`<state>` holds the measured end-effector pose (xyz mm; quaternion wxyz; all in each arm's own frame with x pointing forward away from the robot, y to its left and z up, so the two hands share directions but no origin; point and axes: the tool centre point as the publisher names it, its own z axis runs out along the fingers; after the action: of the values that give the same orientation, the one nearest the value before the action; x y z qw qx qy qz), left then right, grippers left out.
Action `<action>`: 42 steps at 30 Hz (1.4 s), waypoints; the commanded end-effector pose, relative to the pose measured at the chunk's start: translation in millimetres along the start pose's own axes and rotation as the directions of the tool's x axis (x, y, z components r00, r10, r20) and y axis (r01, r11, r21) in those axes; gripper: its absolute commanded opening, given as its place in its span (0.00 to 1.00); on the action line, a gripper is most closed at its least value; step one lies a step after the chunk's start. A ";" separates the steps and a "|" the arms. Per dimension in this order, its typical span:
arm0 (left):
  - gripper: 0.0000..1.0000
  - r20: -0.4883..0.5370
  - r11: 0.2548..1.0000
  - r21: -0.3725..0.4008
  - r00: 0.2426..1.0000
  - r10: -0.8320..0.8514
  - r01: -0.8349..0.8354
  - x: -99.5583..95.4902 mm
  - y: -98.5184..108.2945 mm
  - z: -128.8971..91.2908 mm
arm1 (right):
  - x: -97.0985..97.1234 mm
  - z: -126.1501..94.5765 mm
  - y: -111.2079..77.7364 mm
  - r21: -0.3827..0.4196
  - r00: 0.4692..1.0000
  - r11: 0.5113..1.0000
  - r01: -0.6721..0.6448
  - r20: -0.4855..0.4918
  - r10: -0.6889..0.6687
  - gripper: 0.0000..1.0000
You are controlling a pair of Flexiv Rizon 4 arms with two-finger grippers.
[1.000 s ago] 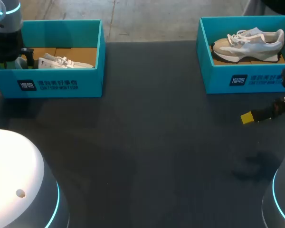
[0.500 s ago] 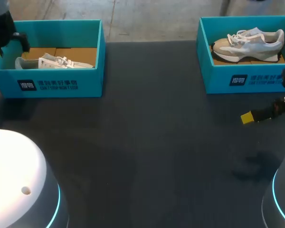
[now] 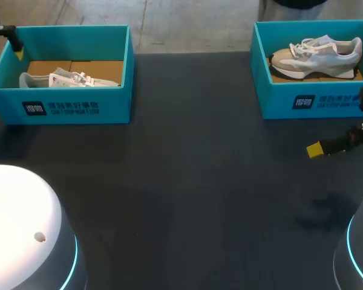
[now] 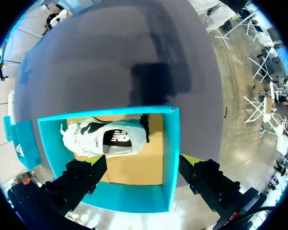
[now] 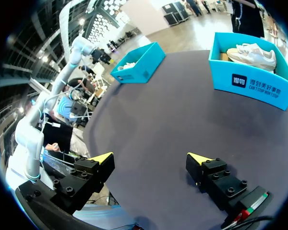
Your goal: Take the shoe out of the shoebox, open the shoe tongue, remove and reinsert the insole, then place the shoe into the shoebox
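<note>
Head view: a white shoe (image 3: 66, 78) lies in the left shoebox (image 3: 72, 106) at ten o'clock, and a second shoe (image 3: 317, 53) in the right shoebox (image 3: 314, 103) at two o'clock. Left wrist view: the left gripper (image 4: 141, 165) hangs above the white shoe's box, fingers spread and empty. Right wrist view: the right gripper (image 5: 150, 158), equally wide apart, holds nothing over the dark table (image 5: 173, 120).

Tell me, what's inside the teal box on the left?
One white sneaker stands upright on the left shoebox's brown cardboard floor. Its insole is visible inside it.
</note>
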<state>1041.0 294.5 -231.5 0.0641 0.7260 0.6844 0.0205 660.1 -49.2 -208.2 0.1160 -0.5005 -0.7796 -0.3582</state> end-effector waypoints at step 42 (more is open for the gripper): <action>1.00 0.047 0.999 0.019 0.999 0.028 -0.029 4.7 -4.2 -13.0 | -156.7 -105.2 139.7 0.139 0.935 0.986 -0.093 0.351 0.039 1.00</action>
<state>1035.6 300.1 -219.8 0.0733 0.7360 0.6730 -0.0027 810.2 -198.9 -163.7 -0.0144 -0.5738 -0.7750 -0.2644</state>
